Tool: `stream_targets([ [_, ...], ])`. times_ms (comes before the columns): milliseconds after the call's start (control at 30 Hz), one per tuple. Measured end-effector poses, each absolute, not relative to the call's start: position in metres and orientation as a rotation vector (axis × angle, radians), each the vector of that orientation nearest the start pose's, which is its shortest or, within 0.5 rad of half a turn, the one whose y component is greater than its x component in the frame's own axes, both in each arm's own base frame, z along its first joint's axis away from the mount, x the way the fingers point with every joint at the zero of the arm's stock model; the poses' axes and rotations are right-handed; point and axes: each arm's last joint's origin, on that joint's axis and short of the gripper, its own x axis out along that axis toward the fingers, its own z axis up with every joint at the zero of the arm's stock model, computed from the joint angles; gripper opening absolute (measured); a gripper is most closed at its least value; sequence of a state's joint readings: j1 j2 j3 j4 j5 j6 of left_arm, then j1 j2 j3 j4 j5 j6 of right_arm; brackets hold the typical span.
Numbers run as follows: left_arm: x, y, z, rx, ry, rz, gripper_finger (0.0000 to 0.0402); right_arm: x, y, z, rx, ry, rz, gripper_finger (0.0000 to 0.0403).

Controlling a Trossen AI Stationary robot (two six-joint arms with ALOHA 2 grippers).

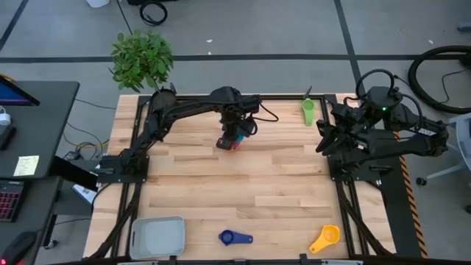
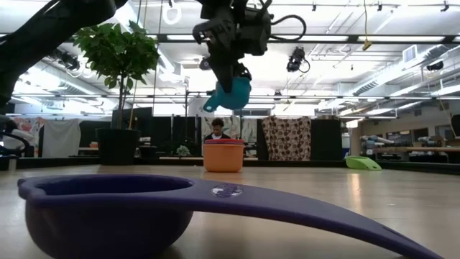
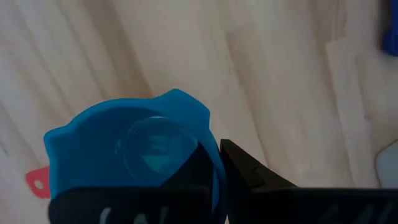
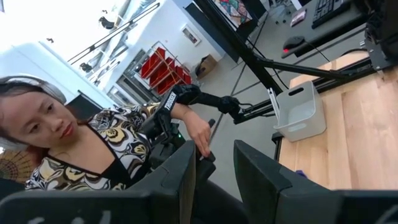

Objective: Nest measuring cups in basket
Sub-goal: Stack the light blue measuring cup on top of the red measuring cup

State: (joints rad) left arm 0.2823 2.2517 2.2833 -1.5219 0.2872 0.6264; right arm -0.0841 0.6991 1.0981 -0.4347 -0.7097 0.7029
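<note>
My left gripper [image 1: 232,135] is over the far middle of the table, shut on the light blue measuring cup [image 2: 231,93]. This cup hangs in the air right above the orange cup [image 2: 223,157], which stands on the table with the red cup [image 2: 223,142] nested in it. The red cup's handle [image 3: 37,181] peeks out beneath the light blue cup [image 3: 127,155]. The green cup [image 1: 307,111] lies near the far edge. At the near edge lie the dark blue cup [image 1: 235,237], the yellow cup [image 1: 325,237] and the grey basket [image 1: 157,236]. My right gripper [image 4: 214,168] waits open at the right side. My left gripper holds the light blue cup by its rim wall [image 3: 214,163], with one finger [image 3: 249,174] outside the wall and the other seemingly inside the bowl. The fingers come from above, pointing down. The cup is lifted clear and hangs tilted below them, above the orange and red cups.
A potted plant [image 1: 142,59] stands beyond the table's far left corner. The right arm [image 1: 368,136] is folded over the right edge. Bare wood lies between the cup stack and the near-edge items. A person shows in the right wrist view, beyond the table.
</note>
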Motion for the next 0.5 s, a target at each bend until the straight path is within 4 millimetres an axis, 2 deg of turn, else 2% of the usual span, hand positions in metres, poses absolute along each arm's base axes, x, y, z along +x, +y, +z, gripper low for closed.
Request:
stream_targets([
  [167,0.4213,0.115,0.2824,0.098,1.344,-0.431,0.0016,0.1112,0.0095,0.4207,0.693,0.251,0.588,0.0114],
  [367,0.4281,0.1168,0.2815,0.18,1.291,-0.43,0.0016,0.1112,0.0095,0.4207,0.696,0.252,0.588,0.0114],
  [500,0.4297,0.118,0.2788,0.223,1.314,-0.395,0.0016,0.1112,0.0095,0.4207,0.696,0.252,0.587,0.0114],
])
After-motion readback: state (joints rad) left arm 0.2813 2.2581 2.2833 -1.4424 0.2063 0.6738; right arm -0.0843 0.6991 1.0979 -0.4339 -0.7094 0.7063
